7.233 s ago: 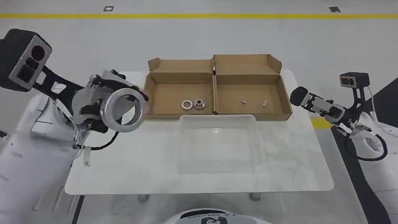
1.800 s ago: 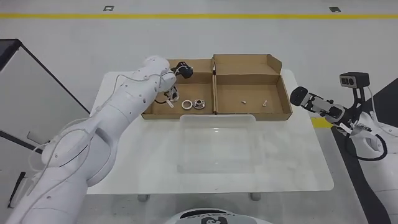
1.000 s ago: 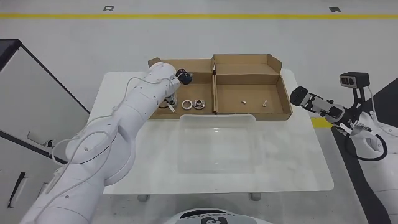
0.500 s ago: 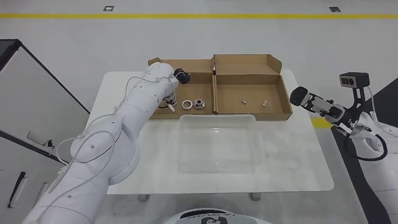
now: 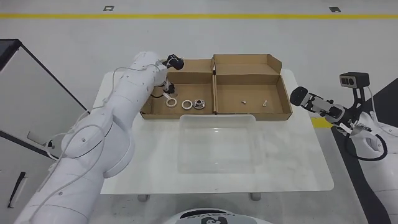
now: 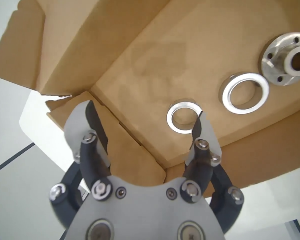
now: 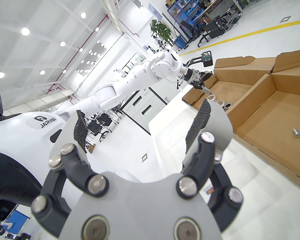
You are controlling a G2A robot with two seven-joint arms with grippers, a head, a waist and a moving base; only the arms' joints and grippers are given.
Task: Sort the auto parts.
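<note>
left claw (image 6: 145, 109) is hanging released near the small ring (image 6: 181, 103) in the left box (image 6: 165, 51), ideally rising straight, clearing its wall.

The white table (image 5: 292, 155) is standing on a pale grey floor. A yellow line (image 5: 249, 16) is running across the floor beyond the table's far edge. Two small square floor plates (image 5: 109, 8) (image 5: 334, 9) are lying past that line, farther from the table. A white panel (image 5: 31, 93) with a dark edge is standing off the table's left end. Blue shelving (image 7: 187, 8) and a potted plant (image 7: 160, 29) are standing well apart from the table, beyond the yellow line.
</note>
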